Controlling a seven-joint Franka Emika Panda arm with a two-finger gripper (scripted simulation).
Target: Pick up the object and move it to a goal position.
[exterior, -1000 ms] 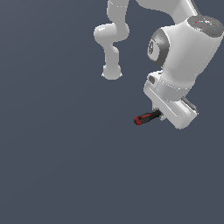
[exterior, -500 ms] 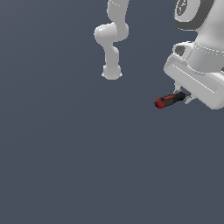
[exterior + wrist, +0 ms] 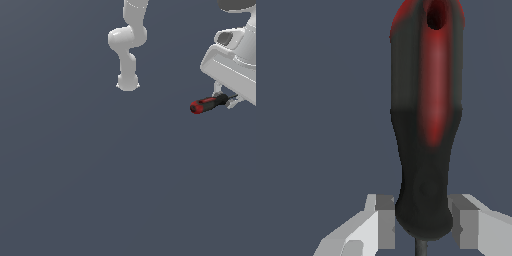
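- Pincer [image 3: 224, 99] closed narrow on the black neck of the screwdriver [image 3: 209, 104], one grey finger pad [image 3: 385, 220] on each flank in the wrist view, pressed against the handle where it tapers toward the shaft.
- Screwdriver carried level near the exterior view's right edge, red butt end pointing toward that view's left, clear of the dark grey floor [image 3: 100, 190] with nothing touching it from below.
- White arm [image 3: 235, 65] partly cropped at the exterior view's right edge; its base column [image 3: 128, 55] well apart, toward the top centre.
- No goal marker visible in either view, so remaining travel impossible to judge.
- Grip set at the narrow end, most of the handle's bulk cantilevered outward: a likely risk of the tool pivoting between the pads under a brisk swing or sudden stop.
- Rounded, tapering neck offers little flat contact; any loosening of the squeeze could let the handle slide out lengthwise and drop.
- Thin metal shaft [image 3: 419, 248] barely visible behind the pads; no way to tell how far it projects, so a snag on the wrist cannot be ruled out.
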